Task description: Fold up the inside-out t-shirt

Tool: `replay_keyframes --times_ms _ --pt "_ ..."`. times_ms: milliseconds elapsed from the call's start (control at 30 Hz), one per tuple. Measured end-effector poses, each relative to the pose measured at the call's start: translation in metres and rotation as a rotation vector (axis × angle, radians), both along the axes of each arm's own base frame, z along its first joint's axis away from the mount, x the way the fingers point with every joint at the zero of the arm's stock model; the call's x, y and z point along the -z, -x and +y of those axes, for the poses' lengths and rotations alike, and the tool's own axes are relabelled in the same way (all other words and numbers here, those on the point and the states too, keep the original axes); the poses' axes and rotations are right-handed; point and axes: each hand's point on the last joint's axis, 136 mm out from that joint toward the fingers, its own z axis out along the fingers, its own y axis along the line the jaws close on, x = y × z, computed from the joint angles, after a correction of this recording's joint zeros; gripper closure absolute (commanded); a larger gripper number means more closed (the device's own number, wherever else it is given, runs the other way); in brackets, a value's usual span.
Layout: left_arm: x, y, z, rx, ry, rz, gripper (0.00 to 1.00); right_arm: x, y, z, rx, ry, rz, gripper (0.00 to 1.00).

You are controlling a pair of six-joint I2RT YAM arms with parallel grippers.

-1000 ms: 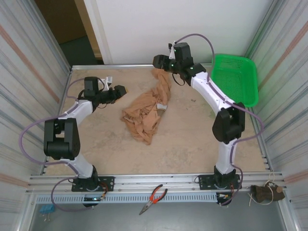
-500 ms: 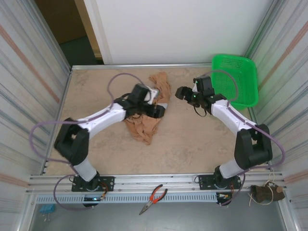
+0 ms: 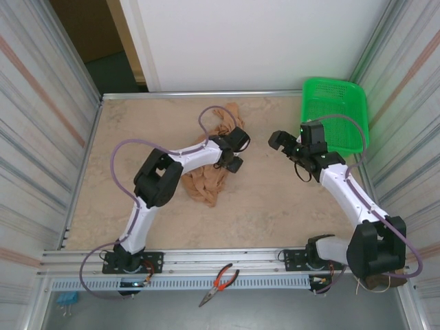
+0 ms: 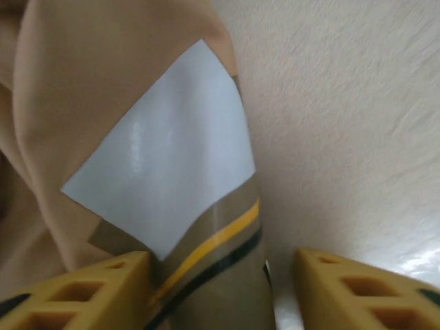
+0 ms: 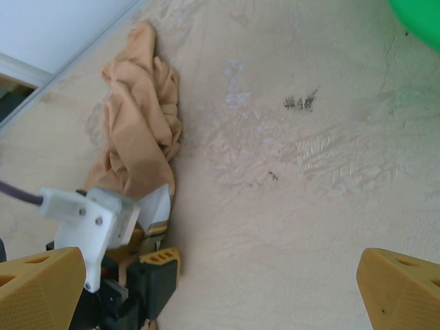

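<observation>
The inside-out t-shirt (image 3: 205, 183) lies crumpled in the middle of the table, a tan heap with one end reaching toward the back (image 3: 231, 113). My left gripper (image 3: 236, 152) is at its right edge. In the left wrist view a white tag (image 4: 165, 158) with a yellow and black striped tab sits between the yellow fingertips (image 4: 82, 292). The left one touches the cloth and the right one stands off it, so the left gripper (image 4: 220, 289) is open. My right gripper (image 3: 275, 141) hovers open to the right of the t-shirt (image 5: 141, 130), nothing between its fingers (image 5: 220, 289).
A green basket (image 3: 337, 110) stands at the back right corner, its rim also in the right wrist view (image 5: 419, 14). Red-handled pliers (image 3: 220, 282) lie on the rail in front of the table. Striped curtains close both sides.
My left arm swung right over the shirt to its right edge, and its jaws narrowed around the tag. My right gripper left the shirt's far end, drew back right and opened wide.
</observation>
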Motion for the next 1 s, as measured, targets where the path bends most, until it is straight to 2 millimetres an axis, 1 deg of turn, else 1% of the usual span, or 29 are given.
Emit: replay_keyframes --times_ms 33,133,200,267,333,400,433,467,500,567,700,767,867,1000 --pt "-0.003 -0.003 0.003 -0.008 0.003 0.002 1.00 0.003 0.001 0.000 -0.001 0.000 0.006 0.01" --pt "-0.016 -0.012 0.017 -0.048 0.064 0.006 1.00 0.009 0.005 0.005 -0.016 0.000 0.022 0.01" --pt "-0.033 -0.011 0.033 -0.085 0.151 0.013 1.00 0.012 0.006 0.014 -0.040 0.001 0.026 0.01" --pt "-0.063 -0.009 0.051 -0.129 0.279 0.005 1.00 0.018 0.006 0.026 -0.074 0.004 0.036 0.01" --pt "-0.105 -0.008 0.068 -0.170 0.468 -0.025 1.00 0.027 0.007 0.044 -0.123 0.001 0.053 0.01" --pt "-0.142 -0.010 0.084 -0.205 0.642 -0.065 1.00 0.039 0.007 0.063 -0.173 -0.002 0.074 0.00" --pt "-0.158 -0.011 0.093 -0.221 0.732 -0.084 1.00 0.047 0.008 0.073 -0.202 -0.006 0.089 0.02" --pt "-0.167 -0.011 0.101 -0.235 0.798 -0.094 1.00 0.052 0.008 0.082 -0.224 -0.010 0.099 0.03" --pt "-0.172 -0.011 0.109 -0.247 0.857 -0.095 1.00 0.058 0.007 0.092 -0.247 -0.015 0.112 0.06" --pt "-0.163 -0.007 0.119 -0.273 0.929 -0.066 1.00 0.068 0.005 0.110 -0.287 -0.026 0.133 0.10" --pt "-0.116 0.011 0.128 -0.338 0.995 0.074 1.00 0.080 -0.009 0.144 -0.341 -0.042 0.149 0.15" --pt "-0.100 0.017 0.131 -0.364 1.017 0.121 1.00 0.085 -0.018 0.159 -0.361 -0.045 0.151 0.17" --pt "-0.090 0.021 0.137 -0.394 1.054 0.146 1.00 0.093 -0.033 0.179 -0.380 -0.044 0.156 0.20" --pt "-0.094 0.013 0.154 -0.433 1.100 0.119 1.00 0.104 -0.046 0.198 -0.395 -0.034 0.167 0.23"
